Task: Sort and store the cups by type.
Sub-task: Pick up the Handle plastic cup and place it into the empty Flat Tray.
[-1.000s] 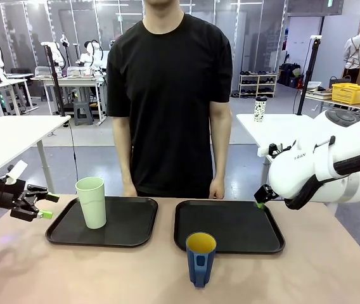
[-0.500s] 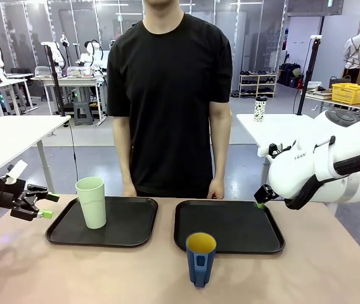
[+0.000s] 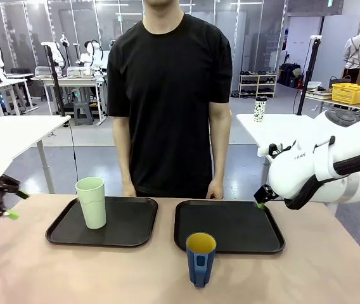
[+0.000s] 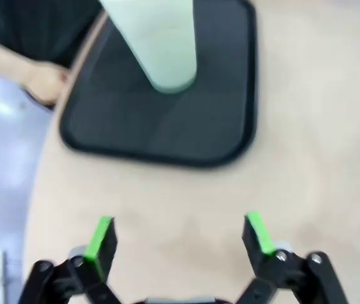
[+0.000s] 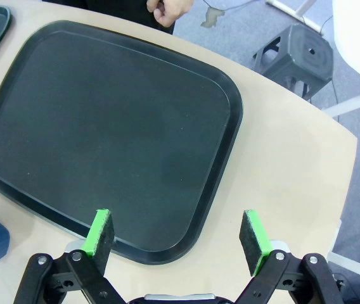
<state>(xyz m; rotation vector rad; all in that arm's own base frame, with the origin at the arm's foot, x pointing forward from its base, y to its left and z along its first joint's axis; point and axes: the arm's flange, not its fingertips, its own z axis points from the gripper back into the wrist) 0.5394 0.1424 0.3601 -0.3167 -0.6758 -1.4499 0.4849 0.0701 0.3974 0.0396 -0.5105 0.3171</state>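
Left end effector farther back from green tumbler, released, empty; handled blue cup whole in front view.

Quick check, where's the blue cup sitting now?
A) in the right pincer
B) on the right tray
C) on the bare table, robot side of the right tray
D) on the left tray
C: the blue cup stands on the table, off the near rim of the right tray.
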